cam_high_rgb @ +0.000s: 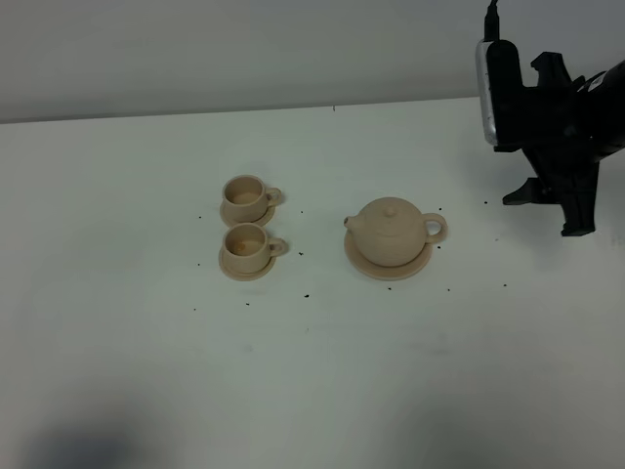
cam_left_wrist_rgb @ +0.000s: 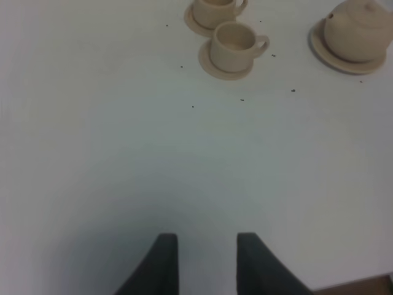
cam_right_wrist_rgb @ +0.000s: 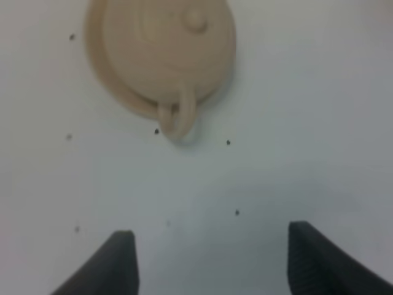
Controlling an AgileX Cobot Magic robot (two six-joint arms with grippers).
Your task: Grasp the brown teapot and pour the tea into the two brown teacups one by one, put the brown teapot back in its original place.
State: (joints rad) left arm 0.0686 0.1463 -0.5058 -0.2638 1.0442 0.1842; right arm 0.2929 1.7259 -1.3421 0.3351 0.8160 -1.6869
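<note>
The brown teapot [cam_high_rgb: 389, 231] stands on its wide saucer, the original place [cam_high_rgb: 411, 265], right of the table's middle, with its handle [cam_high_rgb: 436, 228] pointing right. To its left, the two brown teacups [cam_high_rgb: 245, 196] [cam_high_rgb: 245, 247] sit on small saucers, one behind the other. My right gripper [cam_high_rgb: 547, 213] hangs open above the table to the right of the teapot, holding nothing. In the right wrist view its fingers [cam_right_wrist_rgb: 120, 261] stand wide apart with the teapot handle [cam_right_wrist_rgb: 178, 120] ahead of them. My left gripper [cam_left_wrist_rgb: 207, 246] is empty over bare table, its fingers slightly apart, far from the cups [cam_left_wrist_rgb: 233, 43].
Small dark specks [cam_high_rgb: 306, 294] are scattered on the white table [cam_high_rgb: 146, 342] around the tea set. A grey wall [cam_high_rgb: 244, 49] runs along the table's far edge. In the left wrist view, a brown strip [cam_left_wrist_rgb: 362, 286] shows at the table's edge beside the gripper.
</note>
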